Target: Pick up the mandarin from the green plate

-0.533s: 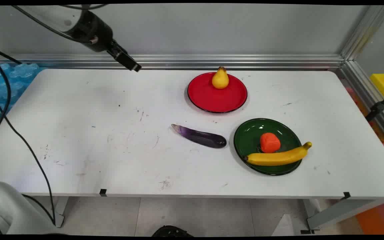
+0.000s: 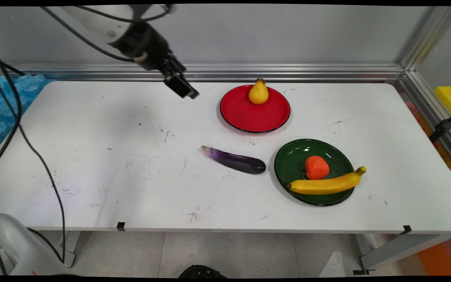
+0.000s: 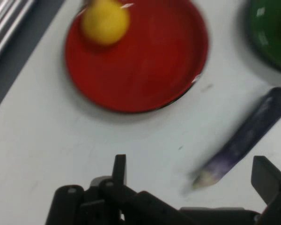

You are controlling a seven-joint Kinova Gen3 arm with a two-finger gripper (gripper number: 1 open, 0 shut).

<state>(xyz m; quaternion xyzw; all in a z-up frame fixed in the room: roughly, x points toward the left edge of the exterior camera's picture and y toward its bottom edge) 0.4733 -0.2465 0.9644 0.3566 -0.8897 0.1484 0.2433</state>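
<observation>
Table (image 2: 92, 172) white and scuffed, grey wall (image 2: 249, 35)

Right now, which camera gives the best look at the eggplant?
The main view: the whole eggplant lies in sight on the white table, left of the green plate and apart from it. The hand view shows it too, blurred, between the fingers of the open gripper.

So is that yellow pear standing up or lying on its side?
Lying on its side. The pear sits on the far edge of the red plate, dark stem end pointing to the wall.
</observation>
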